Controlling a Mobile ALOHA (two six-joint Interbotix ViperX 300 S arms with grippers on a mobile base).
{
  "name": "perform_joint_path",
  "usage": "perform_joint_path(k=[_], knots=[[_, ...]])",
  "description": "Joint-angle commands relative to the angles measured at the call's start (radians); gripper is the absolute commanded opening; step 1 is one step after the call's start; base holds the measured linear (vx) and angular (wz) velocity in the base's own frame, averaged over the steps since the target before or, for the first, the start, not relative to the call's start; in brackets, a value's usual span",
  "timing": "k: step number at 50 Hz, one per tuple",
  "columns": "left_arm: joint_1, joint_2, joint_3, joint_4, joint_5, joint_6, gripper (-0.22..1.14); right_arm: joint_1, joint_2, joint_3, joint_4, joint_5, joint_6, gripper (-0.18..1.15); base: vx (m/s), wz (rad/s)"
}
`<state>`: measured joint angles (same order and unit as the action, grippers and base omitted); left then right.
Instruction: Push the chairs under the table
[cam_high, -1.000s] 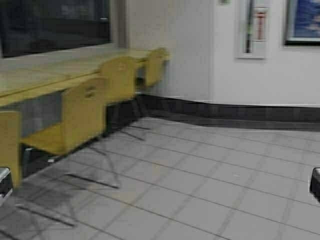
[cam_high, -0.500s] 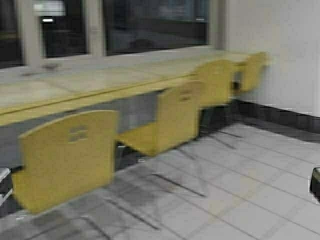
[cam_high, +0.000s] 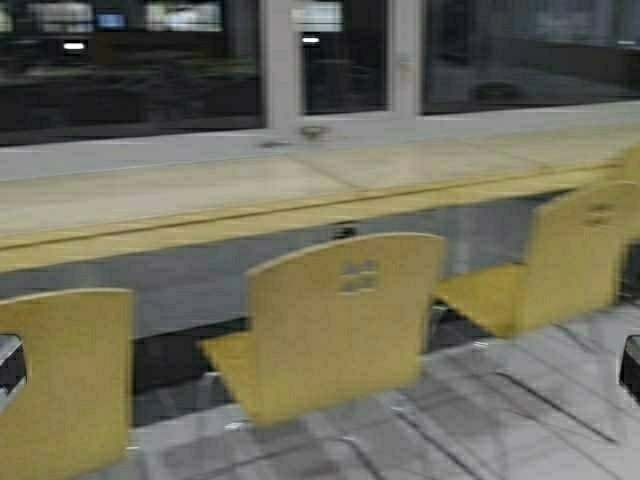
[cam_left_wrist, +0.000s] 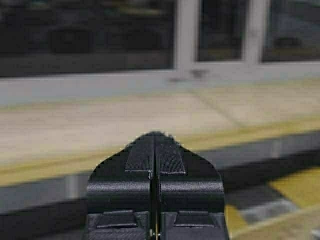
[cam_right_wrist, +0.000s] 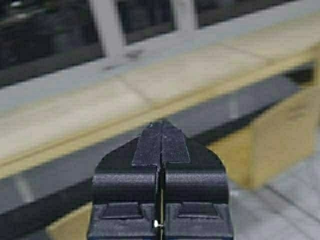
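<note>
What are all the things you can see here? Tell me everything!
chairs: four in view, tan-yellow, standing on the floor in front of the table, seats toward it, one cut off at the left edge.
table: one, pale yellowish, long, running along under the windows.
windows: dark glass with pale frames, behind the table.
floor: grey tiles.
left claw: black, shut, facing the table.
right claw: black, shut, facing the table.

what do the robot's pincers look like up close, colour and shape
Both look alike. The left pincer is matte black plastic: two blocky fingers tapering to a blunt point, each tip faced with a dark ribbed grip strip, stepped mouldings near the base. The right pincer has the same build, and a small pale spot shows low in its centre seam.
</note>
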<state>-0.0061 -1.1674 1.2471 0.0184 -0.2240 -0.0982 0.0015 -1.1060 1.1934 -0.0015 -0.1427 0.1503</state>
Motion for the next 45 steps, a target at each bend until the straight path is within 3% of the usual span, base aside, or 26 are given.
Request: perform_joint_path(k=[1,22,36,45], knots=[[-0.002,0.003,-0.005,0.002,-0.005,0.0,0.03,0.009,0.012,-0.014,0.005,0.003,0.021,0.05,0.15,0.6],[-0.002,0.026,-0.005,-0.006,-0.008,-0.018,0.03,0.115,0.061,-0.028,-0.003,0.063,0.041,0.05,0.14,0.55],[-0.002,0.057,-0.012,-0.012,0.0,-0.048,0.03,0.245,0.225,-0.11,-0.003,0.138,0.043,0.05,0.11,0.33],[0.0,0.058,-0.011,-0.029,0.051,-0.107,0.03,0.275,0.325,-0.147,0.009,0.161,0.057,0.05,0.09,0.19]])
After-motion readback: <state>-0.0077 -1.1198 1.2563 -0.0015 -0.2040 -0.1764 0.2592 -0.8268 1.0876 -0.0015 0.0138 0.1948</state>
